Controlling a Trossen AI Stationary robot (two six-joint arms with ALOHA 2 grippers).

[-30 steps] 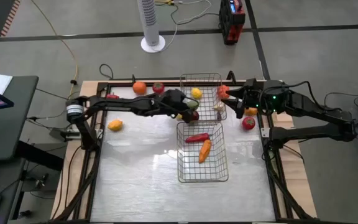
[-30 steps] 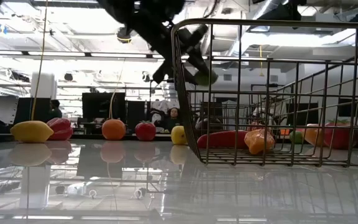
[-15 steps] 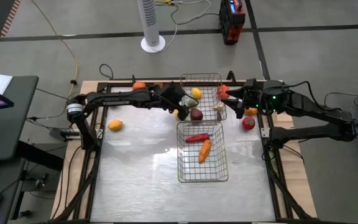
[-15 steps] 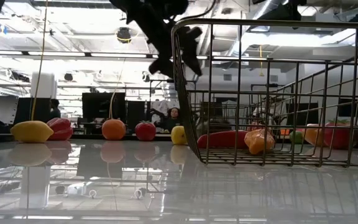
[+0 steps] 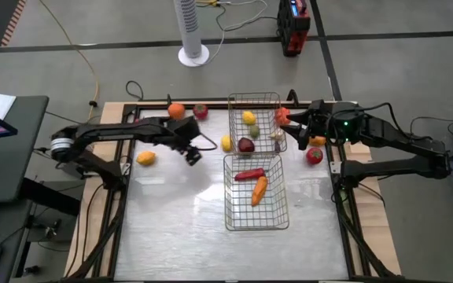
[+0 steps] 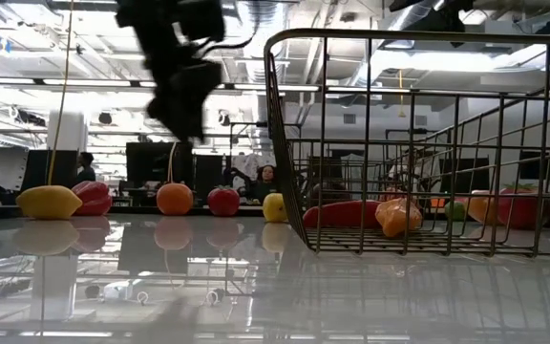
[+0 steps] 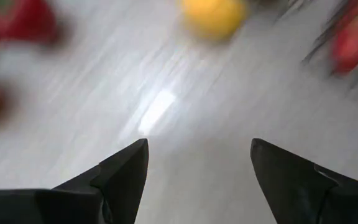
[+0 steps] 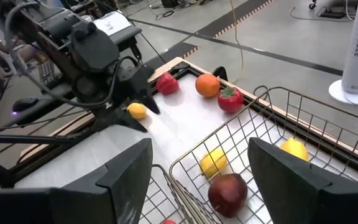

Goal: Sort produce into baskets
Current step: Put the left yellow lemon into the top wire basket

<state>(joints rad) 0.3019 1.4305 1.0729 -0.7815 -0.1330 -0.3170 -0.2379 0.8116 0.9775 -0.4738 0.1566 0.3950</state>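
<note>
Two wire baskets stand mid-table, the far basket and the near basket. The far one holds a lemon, a lime, a dark red apple and garlic. The near one holds a red pepper and a carrot. My left gripper is open and empty above the bare table, left of the baskets; it also shows in the left wrist view. My right gripper is open and empty at the far basket's right side, as the right wrist view shows.
Loose on the table: a lemon beside the far basket's left wall, another lemon at the left, an orange and a tomato at the far edge, an orange and a tomato at the right.
My left gripper held a lime over the far basket, let it go into the basket, then drew back fast toward the table's left and a little toward the near edge, open and empty.
</note>
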